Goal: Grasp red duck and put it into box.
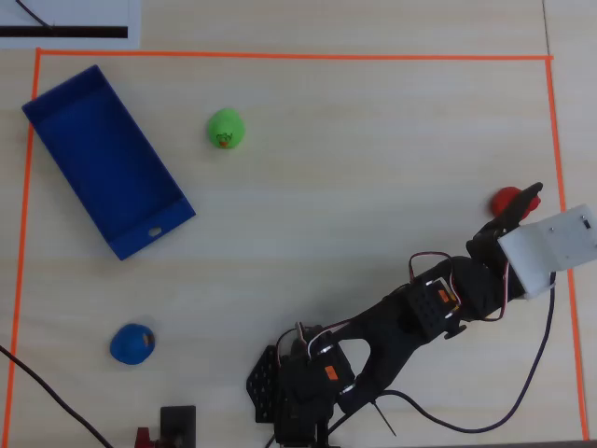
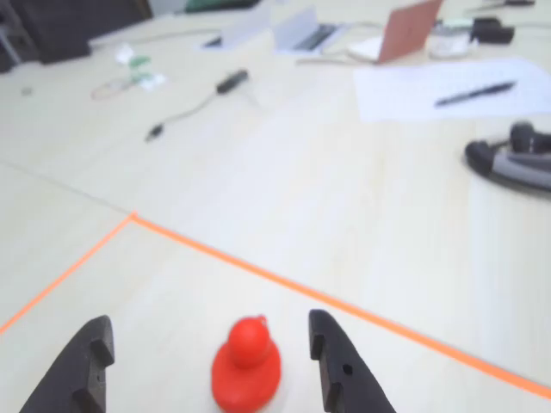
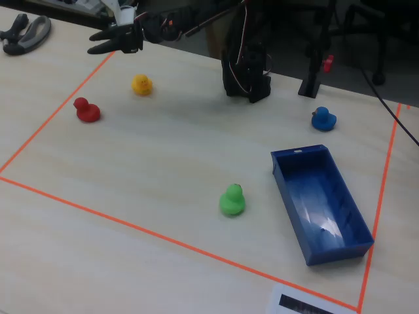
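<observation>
Wrist view shows the red duck [image 2: 247, 366] centred between wide-open jaws; likely light, soft and smooth, best pinched across its rounded body.

Overhead view straight down, fixed view oblique (facing the arm), wrist view low, forward-facing.
</observation>
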You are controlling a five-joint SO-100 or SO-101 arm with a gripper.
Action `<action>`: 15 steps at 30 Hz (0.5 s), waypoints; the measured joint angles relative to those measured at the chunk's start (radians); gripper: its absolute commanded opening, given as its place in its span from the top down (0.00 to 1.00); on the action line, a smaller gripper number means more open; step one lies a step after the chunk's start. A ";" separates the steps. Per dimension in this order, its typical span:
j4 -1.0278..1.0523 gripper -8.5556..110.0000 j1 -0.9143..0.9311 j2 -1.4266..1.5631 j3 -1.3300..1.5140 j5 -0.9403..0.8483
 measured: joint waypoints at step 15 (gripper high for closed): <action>-0.018 0.64 -0.018 -0.160 -0.026 -0.034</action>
